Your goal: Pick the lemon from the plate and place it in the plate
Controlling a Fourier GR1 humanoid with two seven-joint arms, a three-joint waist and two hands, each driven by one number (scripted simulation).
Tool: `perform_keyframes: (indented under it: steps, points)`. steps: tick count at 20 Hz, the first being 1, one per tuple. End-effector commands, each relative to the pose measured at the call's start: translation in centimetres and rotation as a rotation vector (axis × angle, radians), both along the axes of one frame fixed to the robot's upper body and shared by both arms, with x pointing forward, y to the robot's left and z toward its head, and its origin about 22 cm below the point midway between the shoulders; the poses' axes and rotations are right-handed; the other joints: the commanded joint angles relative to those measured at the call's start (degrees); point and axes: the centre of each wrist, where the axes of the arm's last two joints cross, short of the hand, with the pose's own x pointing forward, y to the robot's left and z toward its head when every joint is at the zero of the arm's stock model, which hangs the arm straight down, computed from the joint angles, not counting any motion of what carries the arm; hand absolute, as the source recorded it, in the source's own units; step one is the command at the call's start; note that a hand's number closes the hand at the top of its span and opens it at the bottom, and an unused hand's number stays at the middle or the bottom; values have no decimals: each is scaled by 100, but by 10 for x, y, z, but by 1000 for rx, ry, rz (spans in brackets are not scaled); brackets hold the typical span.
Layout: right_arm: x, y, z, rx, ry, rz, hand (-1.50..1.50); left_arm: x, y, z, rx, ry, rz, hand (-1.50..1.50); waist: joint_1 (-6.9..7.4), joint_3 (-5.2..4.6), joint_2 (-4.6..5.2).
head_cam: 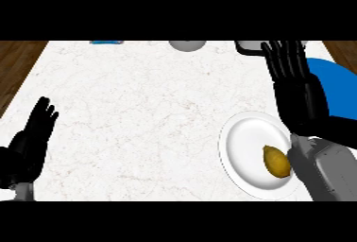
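Lemon on white plate sits back of right hand, beside its wrist, long axis along forearm. Right hand nearer, fingers straight, holding nothing. Left hand rests well apart.

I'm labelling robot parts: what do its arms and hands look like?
The left hand and right hand are black with slender fingers. The right forearm is a smooth grey casing; the left forearm barely shows. No cables or markings visible.

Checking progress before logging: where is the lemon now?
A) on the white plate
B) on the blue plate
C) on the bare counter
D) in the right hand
A: the lemon lies on the white plate, while the right hand is open and holds nothing.
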Motion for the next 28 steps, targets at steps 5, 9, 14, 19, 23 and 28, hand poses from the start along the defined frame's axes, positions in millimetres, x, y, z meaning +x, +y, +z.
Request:
perform_keyframes:
  steps: [5,9,14,19,23,28]
  points:
    - [12,0,-28,23,502,-98,-150,30,-23,21,157,-100,-134,0,-99,-33,198]
    - [3,-48,-52,-890,332,-125,150,30,-32,18,134,-65,-190,0,-44,-145,244]
    - [-63,-13,-146,-534,624,-189,-150,47,-49,27,162,-39,-215,0,-88,-20,172]
    - [-70,-26,-117,-750,471,-312,-150,57,-56,8,140,-36,-221,0,-89,-30,161]
    - [-67,-46,-49,-785,349,-385,-150,72,-50,11,142,-24,-203,0,-138,-35,150]
    - [-62,-63,-4,-1023,534,-382,-150,64,-47,8,151,-41,-216,0,-35,-44,151]
